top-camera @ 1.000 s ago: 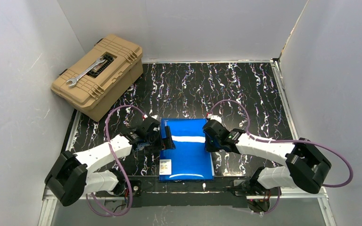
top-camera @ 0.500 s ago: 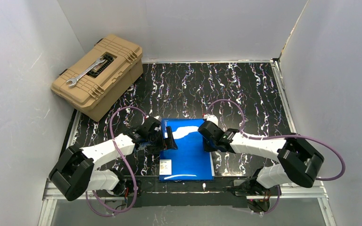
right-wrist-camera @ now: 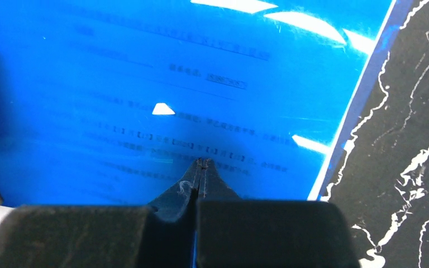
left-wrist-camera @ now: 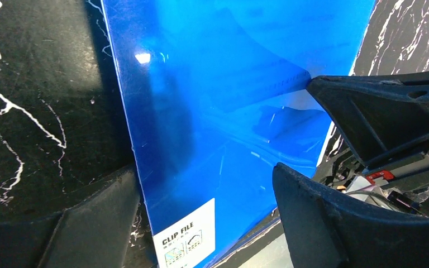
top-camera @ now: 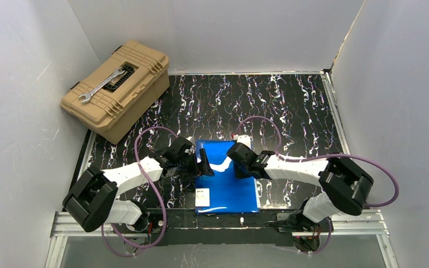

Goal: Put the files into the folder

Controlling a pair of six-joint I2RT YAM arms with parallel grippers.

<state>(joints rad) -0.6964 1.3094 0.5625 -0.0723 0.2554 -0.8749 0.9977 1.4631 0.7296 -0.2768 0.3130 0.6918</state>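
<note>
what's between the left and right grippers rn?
The folder: its blue cover fills the gap between the left gripper and the right gripper, with a white patch on it. Clearest in the top view.

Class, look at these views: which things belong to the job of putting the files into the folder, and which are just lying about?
Belong to the job: blue folder; files, print showing through its cover; left end effector; right end effector.
Just lying about: tan toolbox; wrench on its lid.
</note>
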